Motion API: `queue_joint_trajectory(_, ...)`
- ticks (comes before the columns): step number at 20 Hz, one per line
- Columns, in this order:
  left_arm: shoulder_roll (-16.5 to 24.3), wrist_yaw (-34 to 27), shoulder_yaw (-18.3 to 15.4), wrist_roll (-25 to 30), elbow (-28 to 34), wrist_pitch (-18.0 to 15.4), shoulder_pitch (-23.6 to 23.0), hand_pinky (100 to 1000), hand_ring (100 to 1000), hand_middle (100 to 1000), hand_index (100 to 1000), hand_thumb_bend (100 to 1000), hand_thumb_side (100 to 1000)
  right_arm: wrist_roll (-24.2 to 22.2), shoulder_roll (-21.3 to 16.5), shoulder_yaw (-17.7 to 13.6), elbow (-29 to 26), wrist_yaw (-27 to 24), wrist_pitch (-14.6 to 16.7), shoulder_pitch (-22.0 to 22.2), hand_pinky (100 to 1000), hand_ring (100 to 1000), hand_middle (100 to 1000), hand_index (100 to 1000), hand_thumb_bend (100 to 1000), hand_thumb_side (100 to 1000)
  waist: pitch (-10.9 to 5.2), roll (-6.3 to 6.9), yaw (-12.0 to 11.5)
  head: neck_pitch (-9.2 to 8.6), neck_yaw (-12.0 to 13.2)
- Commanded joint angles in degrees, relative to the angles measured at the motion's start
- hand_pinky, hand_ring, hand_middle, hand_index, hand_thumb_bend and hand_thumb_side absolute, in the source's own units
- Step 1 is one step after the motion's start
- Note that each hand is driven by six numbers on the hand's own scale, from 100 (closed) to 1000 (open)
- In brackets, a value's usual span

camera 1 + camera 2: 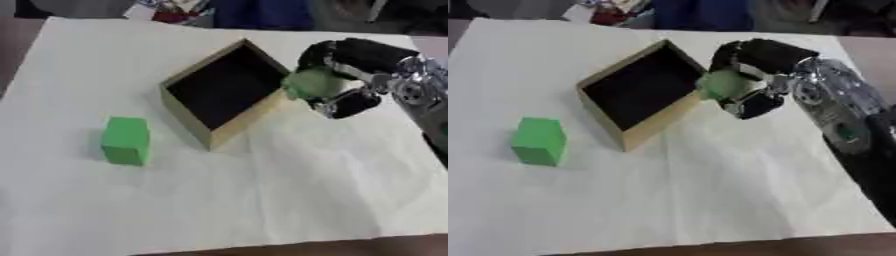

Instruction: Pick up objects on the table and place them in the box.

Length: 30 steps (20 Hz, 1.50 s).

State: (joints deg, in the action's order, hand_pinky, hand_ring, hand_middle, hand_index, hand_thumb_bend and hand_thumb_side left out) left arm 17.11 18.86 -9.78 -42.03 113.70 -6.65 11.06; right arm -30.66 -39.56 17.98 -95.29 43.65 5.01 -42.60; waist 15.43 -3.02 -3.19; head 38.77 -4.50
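Presently the right hand (346,75) was curled round a green object (308,83) at the right edge of the wooden box (194,121), upper centre of frame. A second green block (125,140) stood on the white table (289,200) at left, well apart from the box. Left hand not seen. Judgement: carry the load further left over the dark interior before releasing; dropped at the rim, it could tip outside.

A white-covered table (289,200) bears a wooden box (229,120) and a green block (125,140).
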Motion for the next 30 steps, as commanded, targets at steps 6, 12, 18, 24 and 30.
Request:
queue_joint_trajectory(6, 1.15, -0.01, -0.16, 0.28, 0.9, 0.02, 0.07, 547, 584, 541, 772, 283, 1000, -0.84, -0.95, -2.33, -4.52, -4.39, -1.98, -7.0, 762, 846, 828, 764, 100, 209, -1.5, 0.08, -0.01, 0.39, 0.01)
queue_joint_trajectory(12, 1.04, -0.21, 0.06, 0.48, 0.9, -0.11, 0.1, 547, 584, 541, 772, 284, 1000, -1.57, 4.3, -0.01, 0.39, -2.16, -1.52, -12.27, 769, 851, 830, 768, 100, 231, -1.47, 0.34, -0.55, 0.6, -0.81)
queue_joint_trajectory(18, 0.83, -0.34, 0.25, 0.77, 0.9, -0.21, 0.28, 546, 583, 540, 772, 283, 1000, -1.29, 8.92, 1.71, 5.81, 0.17, -0.03, -15.22, 786, 861, 833, 783, 100, 265, -0.84, 0.65, -0.78, 1.33, -2.87)
queue_joint_trajectory(24, 0.39, -0.3, 0.37, 0.93, 0.9, -0.19, 0.42, 545, 582, 540, 772, 279, 1000, -2.07, 11.57, 3.53, 9.0, 1.29, 1.51, -16.12, 798, 869, 839, 793, 100, 290, 0.0, 0.91, -0.99, 1.01, -3.29)
queue_joint_trajectory(30, 0.16, -0.27, 0.36, 0.92, 0.9, -0.14, 0.45, 545, 581, 540, 772, 276, 1000, -3.55, 12.91, 5.04, 11.26, 1.9, 2.84, -15.73, 823, 886, 854, 815, 100, 354, 0.28, 1.06, -1.1, 1.13, -3.21)
